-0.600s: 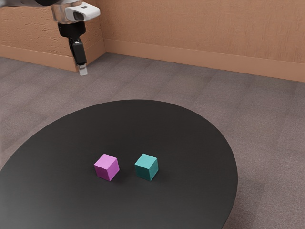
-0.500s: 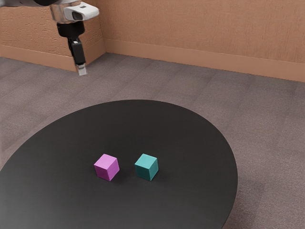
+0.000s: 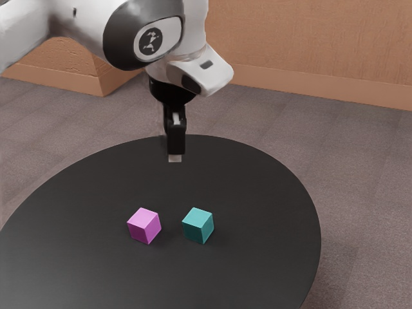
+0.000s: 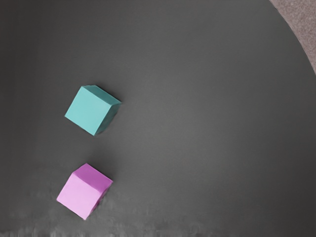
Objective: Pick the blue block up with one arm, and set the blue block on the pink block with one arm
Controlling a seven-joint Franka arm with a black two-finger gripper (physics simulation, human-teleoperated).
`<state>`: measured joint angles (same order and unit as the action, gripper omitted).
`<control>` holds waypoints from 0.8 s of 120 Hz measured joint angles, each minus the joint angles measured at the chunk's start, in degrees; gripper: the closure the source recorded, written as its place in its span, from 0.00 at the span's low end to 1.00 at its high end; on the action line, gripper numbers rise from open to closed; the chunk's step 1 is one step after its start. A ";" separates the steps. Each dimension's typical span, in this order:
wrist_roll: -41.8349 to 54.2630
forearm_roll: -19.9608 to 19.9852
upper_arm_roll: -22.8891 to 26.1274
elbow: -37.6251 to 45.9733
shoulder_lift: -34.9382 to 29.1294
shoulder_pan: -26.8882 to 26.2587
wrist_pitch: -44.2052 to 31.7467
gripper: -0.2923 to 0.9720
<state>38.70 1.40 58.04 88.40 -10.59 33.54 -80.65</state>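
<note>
Black and round, the tabletop (image 3: 257, 180) has two small blocks on it. The blue block (image 3: 197, 225), which looks blue-green, sits flat on the tabletop near the middle. The pink block (image 3: 143, 226) sits just beside it, toward the exterior view's left. A little gap is between them, so they do not touch.

The claw (image 3: 174, 157) hangs high over the back part of the tabletop and points down. It is well apart from both blocks and has nothing in it. I cannot tell if it is open or closed.

From the hand's camera, the blue block (image 4: 92, 109) and the pink block (image 4: 84, 191) are seen from above on the dark tabletop (image 4: 212, 123).
</note>
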 joint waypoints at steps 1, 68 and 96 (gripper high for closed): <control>0.37 2.14 2.73 0.66 -4.18 5.30 -0.14 0.23; 33.63 54.62 26.24 26.72 -46.46 41.92 -13.92 0.23; 61.44 65.62 24.59 36.85 -51.20 45.65 -22.43 0.23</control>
<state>100.14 67.02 82.63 125.25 -61.79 79.20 -103.08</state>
